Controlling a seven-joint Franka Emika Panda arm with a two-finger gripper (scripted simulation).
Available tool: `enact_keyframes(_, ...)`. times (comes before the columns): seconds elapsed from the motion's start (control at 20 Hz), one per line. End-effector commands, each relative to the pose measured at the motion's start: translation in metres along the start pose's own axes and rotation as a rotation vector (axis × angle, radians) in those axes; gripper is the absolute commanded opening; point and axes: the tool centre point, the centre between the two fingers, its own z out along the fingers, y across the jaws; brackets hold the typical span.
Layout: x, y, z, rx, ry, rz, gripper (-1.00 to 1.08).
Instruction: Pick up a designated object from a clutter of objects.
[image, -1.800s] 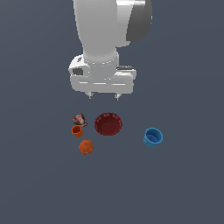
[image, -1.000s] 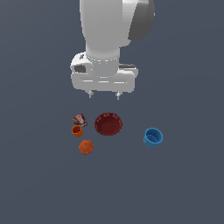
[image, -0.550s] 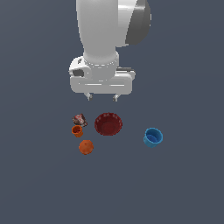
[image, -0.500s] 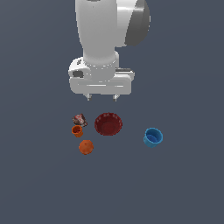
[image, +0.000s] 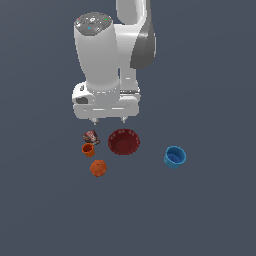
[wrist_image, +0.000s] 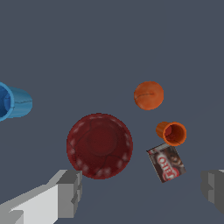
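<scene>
While I hold the arm above the clutter, my wrist view shows the gripper (wrist_image: 142, 192) nearest, its two grey fingers (wrist_image: 65, 192) spread wide with nothing between them. Just beyond the fingertips lies the printed box (wrist_image: 166, 163), flat on the floor, dark red and brown with white lettering, closer to one finger than the other. Touching or almost touching its far corner stands the small orange cup (wrist_image: 172, 133), upright, so I look into its mouth. Beside the box, well apart from it, sits the dark red scalloped bowl (wrist_image: 99, 145), upright and empty. Farther on rests the orange ball (wrist_image: 148, 95), and off at the picture's edge the blue cup (wrist_image: 13, 102).

From the exterior view, the gripper (image: 108, 120) hangs above the floor, over the gap between the box (image: 91, 136) and the bowl (image: 124, 141). The blue cup (image: 175, 157) stands alone toward that view's right.
</scene>
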Motion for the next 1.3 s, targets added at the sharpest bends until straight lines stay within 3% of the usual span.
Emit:
enact_keyframes(0.0,-0.002,0.011,0.016,0.005,0.003,-0.034,1.0)
enact_keyframes(0.55,-0.022,0.058,0.086,0.017,0.017,-0.189,1.0)
enact_keyframes(1.25,-0.068,0.111,0.164,0.008,0.029,-0.367,1.0)
